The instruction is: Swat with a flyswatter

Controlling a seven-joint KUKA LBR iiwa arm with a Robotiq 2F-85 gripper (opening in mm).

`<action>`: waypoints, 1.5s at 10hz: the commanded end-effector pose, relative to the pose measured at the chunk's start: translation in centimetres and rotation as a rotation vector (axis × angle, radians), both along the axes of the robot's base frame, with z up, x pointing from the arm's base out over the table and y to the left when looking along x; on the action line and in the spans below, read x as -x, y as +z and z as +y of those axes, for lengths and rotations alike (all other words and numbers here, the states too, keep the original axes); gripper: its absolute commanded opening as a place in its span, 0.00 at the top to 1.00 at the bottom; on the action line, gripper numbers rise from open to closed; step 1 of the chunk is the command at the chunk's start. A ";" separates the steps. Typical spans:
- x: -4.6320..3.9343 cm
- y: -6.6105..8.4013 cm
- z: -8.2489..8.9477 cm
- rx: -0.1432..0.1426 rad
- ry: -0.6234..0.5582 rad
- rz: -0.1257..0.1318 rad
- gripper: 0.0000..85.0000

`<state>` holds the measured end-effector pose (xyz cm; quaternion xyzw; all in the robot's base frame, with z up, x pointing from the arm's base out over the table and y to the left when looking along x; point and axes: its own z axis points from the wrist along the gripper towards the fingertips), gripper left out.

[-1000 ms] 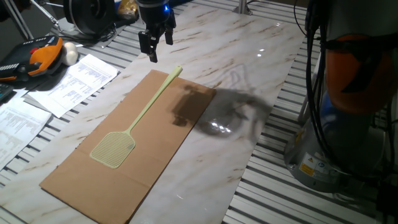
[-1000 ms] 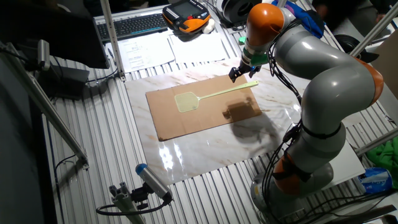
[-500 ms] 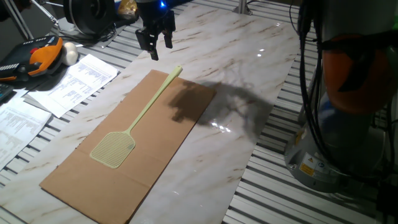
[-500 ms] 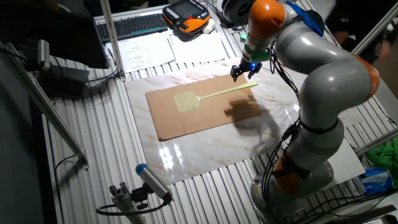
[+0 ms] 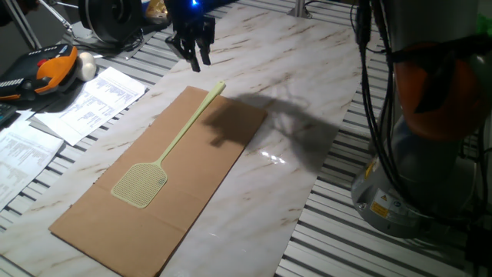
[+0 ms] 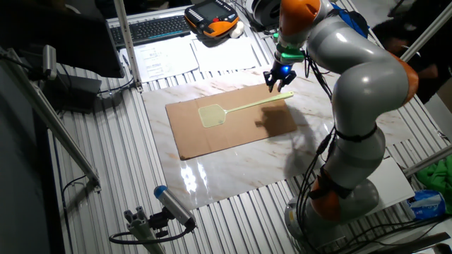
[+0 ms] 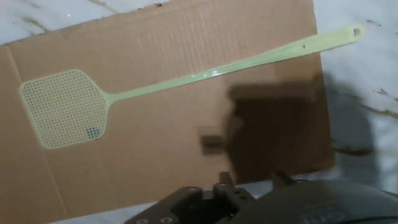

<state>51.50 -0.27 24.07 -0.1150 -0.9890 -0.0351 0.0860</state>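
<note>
The pale yellow-green flyswatter (image 5: pixel 184 131) lies flat on a brown cardboard sheet (image 5: pixel 192 200), its mesh head toward the near left and its handle end toward the far right. It also shows in the other fixed view (image 6: pixel 240 108) and in the hand view (image 7: pixel 205 76). My gripper (image 5: pixel 197 58) hangs in the air above and a little behind the handle's end, apart from it. It is partly closed and holds nothing. In the other fixed view the gripper (image 6: pixel 277 80) hovers just over the handle tip. The hand view shows the fingertips at the bottom.
The cardboard (image 6: pixel 226 137) rests on a marble-patterned slab (image 5: pixel 307 69). Printed papers (image 5: pixel 84 104) and an orange teach pendant (image 5: pixel 50 65) lie at the left. A keyboard (image 6: pixel 152 28) sits at the back. The arm's base (image 5: pixel 430 154) stands at the right.
The gripper has turned about its axis. The arm's shadow on the cardboard shifted. The flyswatter has not moved.
</note>
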 end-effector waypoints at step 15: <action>-1.24 -3.4 -0.8 0.027 -0.167 -0.092 0.80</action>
